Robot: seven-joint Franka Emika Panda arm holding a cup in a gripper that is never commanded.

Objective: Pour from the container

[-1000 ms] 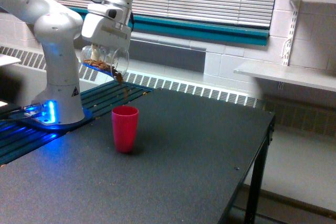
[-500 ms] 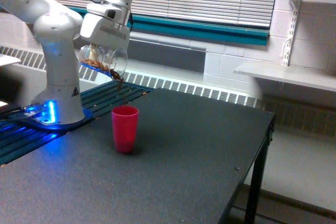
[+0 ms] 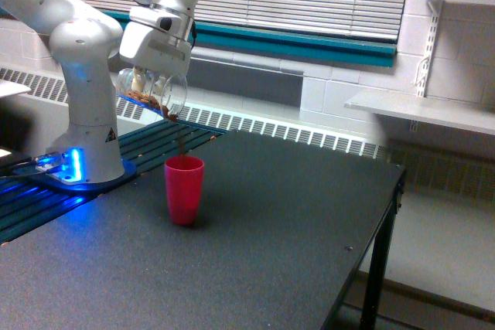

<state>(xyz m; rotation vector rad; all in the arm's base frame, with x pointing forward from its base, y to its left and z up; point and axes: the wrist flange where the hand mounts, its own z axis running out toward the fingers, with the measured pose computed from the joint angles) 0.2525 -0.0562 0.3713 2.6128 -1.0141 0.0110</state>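
Clear, tipped nearly sideways, the container hangs clamped in the fingers, brown granules trickling from its lip toward the red cup below. Dark tabletop stretches bare toward the exterior view's right edge.

One robot arm, one clear container of brown granules, one red cup, one dark bench, two wall shelves.
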